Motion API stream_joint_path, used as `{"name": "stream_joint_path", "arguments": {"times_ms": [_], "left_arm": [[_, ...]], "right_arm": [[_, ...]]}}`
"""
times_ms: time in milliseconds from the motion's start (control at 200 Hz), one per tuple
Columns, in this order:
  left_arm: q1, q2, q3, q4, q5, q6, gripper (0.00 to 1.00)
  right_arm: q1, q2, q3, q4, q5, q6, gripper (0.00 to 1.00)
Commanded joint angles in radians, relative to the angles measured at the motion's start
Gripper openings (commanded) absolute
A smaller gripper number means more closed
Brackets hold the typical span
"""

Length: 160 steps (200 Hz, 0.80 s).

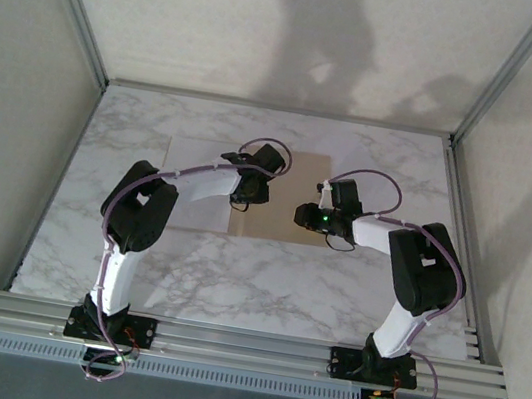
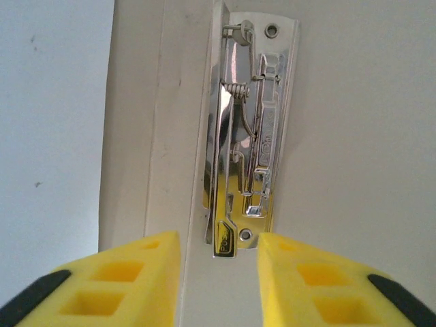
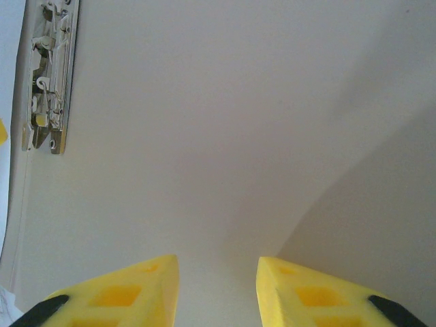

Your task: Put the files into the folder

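folder [image 1: 295, 179] open flat, counter [image 1: 263, 280] centre toward far edge; tan matte cardboard. files [image 1: 187, 157], smooth white sheet, flat beside spine on left. left claw [image 2: 218, 262] spread, empty, over shiny metal clip [image 2: 248, 129], long, riveted at ends. right claw [image 3: 218, 272] spread, empty, above tan panel.

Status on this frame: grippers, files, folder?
Left gripper open, empty, over the clip. Right gripper open above bare folder. Files lie left of clip, unclamped. Nothing obstructing.
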Motion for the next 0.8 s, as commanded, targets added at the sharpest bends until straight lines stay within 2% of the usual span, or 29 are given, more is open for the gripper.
{"name": "stream_joint_path", "arguments": {"times_ms": [0, 85, 381, 666, 796], "left_arm": [[-0.007, -0.016, 0.027, -0.009, -0.018, -0.042, 0.27], [-0.008, 0.001, 0.036, -0.016, -0.017, -0.046, 0.21], [-0.012, 0.036, 0.055, -0.044, -0.027, -0.04, 0.18], [-0.022, 0.067, 0.068, -0.087, -0.039, -0.036, 0.2], [-0.024, 0.08, 0.068, -0.096, -0.035, -0.043, 0.14]], "right_arm": [[0.001, -0.001, -0.02, -0.114, 0.022, -0.02, 0.37], [0.002, 0.002, -0.019, -0.115, 0.021, -0.019, 0.37], [0.002, 0.0, -0.019, -0.114, 0.019, -0.017, 0.37], [0.002, 0.0, -0.015, -0.117, 0.016, -0.016, 0.37], [0.002, -0.002, -0.016, -0.122, 0.014, -0.016, 0.37]]}}
